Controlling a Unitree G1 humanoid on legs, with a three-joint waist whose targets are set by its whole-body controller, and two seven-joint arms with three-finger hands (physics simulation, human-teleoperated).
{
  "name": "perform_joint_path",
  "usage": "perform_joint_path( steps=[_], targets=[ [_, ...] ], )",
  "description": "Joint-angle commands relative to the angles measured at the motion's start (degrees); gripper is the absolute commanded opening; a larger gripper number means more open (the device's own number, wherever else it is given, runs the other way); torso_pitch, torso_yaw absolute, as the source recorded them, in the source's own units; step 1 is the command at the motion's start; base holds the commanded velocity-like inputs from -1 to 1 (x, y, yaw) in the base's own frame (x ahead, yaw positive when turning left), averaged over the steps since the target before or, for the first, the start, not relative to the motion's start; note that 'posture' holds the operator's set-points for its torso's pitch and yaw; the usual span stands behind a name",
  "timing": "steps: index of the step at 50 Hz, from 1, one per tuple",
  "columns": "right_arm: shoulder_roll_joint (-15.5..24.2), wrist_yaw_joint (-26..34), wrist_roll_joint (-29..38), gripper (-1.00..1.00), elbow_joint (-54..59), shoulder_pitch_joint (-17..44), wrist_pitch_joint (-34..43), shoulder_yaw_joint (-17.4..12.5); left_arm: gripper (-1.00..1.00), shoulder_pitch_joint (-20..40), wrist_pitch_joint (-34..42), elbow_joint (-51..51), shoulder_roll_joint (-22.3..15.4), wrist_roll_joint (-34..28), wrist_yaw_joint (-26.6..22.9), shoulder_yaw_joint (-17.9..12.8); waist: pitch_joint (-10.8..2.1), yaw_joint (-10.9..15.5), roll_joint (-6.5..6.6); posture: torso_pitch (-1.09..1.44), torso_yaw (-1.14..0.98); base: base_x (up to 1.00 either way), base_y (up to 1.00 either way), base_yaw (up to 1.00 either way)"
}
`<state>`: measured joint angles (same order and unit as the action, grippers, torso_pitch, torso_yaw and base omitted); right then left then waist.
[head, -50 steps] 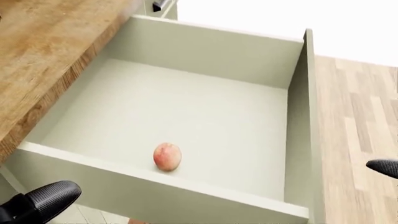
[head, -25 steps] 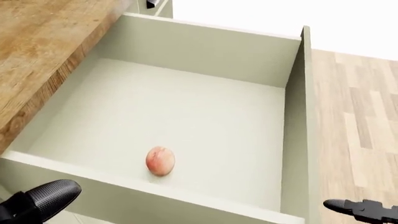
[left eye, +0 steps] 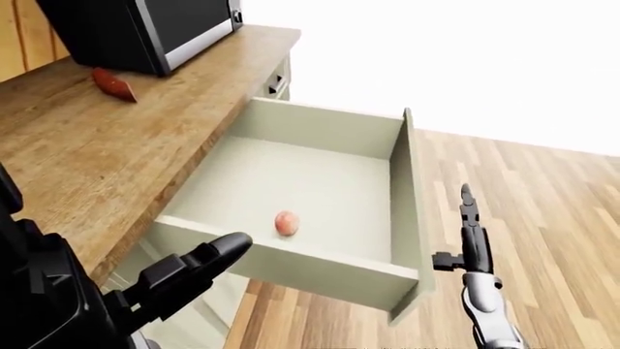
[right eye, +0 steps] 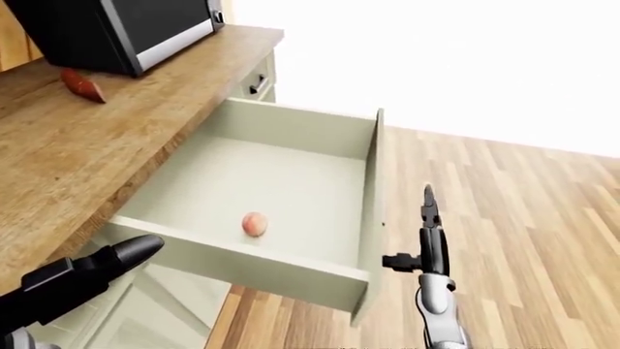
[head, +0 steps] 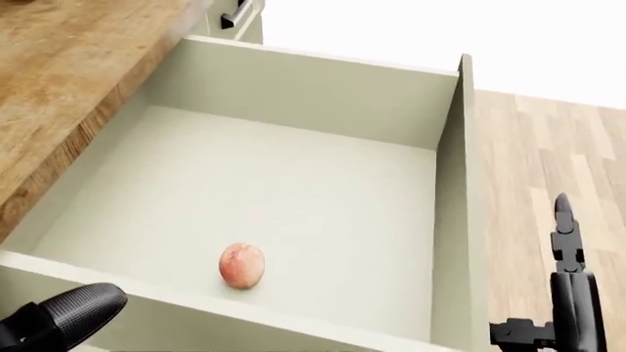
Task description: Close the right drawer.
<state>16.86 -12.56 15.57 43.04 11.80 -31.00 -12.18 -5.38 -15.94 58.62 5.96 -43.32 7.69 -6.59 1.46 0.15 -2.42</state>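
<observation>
Drawer (left eye: 291,185): pale grey-green box, pulled fully out from under the worktop (left eye: 107,145); its front panel is the long face at right in the left-eye view.
Contents: one peach (left eye: 287,223).
Right hand (left eye: 472,240): just beside the front panel, outside it, the farther hand; fingers straight, released, holding nothing.
Closing direction: leftward in view, towards the worktop.
Left hand (left eye: 198,265): low, near the drawer's side wall; fingers extended, empty.
Worktop items: microwave (left eye: 145,29), red vegetable (left eye: 114,84).
</observation>
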Motion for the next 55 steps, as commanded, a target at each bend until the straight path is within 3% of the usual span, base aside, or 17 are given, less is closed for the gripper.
perform_joint_path(
  steps=[1, 55],
  targets=[
    [0.13, 1.36, -0.11, 1.00, -2.11, 1.71, -1.82, 0.79, 1.00, 0.56, -0.56, 1.38, 0.10, 0.12, 0.10, 0.09, -0.78, 0.22, -0.21, 0.00, 0.00, 0.00, 0.00, 0.00],
    [-2.61, 3.91, 7.07, 1.00, 3.24, 14.92, 2.21, 6.87, 1.00, 0.87, -0.36, 1.38, 0.27, 0.21, -0.16, -0.11, -1.30, 0.21, 0.15, 0.00, 0.00, 0.00, 0.00, 0.00]
  ],
)
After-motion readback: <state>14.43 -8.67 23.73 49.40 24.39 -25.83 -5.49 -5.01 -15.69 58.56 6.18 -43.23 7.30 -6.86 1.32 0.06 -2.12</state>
